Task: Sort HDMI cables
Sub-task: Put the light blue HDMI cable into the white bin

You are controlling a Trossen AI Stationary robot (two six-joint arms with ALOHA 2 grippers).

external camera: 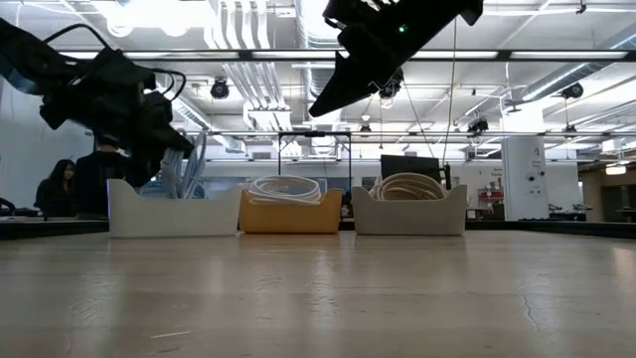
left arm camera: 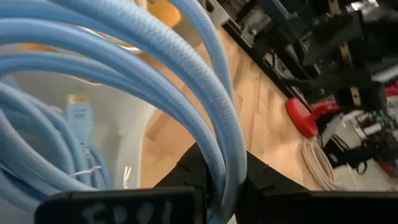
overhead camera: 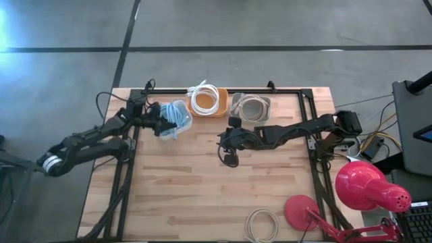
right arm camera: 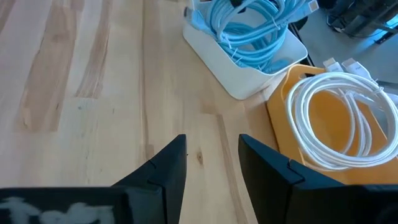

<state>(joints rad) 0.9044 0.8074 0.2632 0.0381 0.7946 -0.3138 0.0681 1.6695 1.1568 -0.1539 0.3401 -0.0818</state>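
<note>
My left gripper [overhead camera: 167,126] is shut on a light blue cable coil [left arm camera: 155,74] over the white tray [overhead camera: 182,125] at the far left. That tray [right arm camera: 239,74] holds more light blue cable [right arm camera: 249,25]. White coils [overhead camera: 204,100] lie in the orange tray [overhead camera: 221,102]. Beige coils [overhead camera: 252,108] lie in the grey tray [overhead camera: 264,101]. One beige coil [overhead camera: 262,225] lies flat on the table at the near edge. My right gripper [overhead camera: 228,143] is open and empty above the table's middle, and its fingers also show in the right wrist view [right arm camera: 211,162]. My left gripper pinches several strands of the light blue coil [left arm camera: 225,163] between its two fingers, which lie across the strands. It comes slanting down from the table's left. The coil hangs below the fingers [external camera: 189,164] into the white tray; the tray wall hides its lower end.
The three trays stand in a row along the far edge [external camera: 288,214]. A red desk lamp [overhead camera: 368,189] stands at the near right corner, its base [overhead camera: 300,210] on the table. Bare wood [overhead camera: 182,189] spreads across the middle and near left.
</note>
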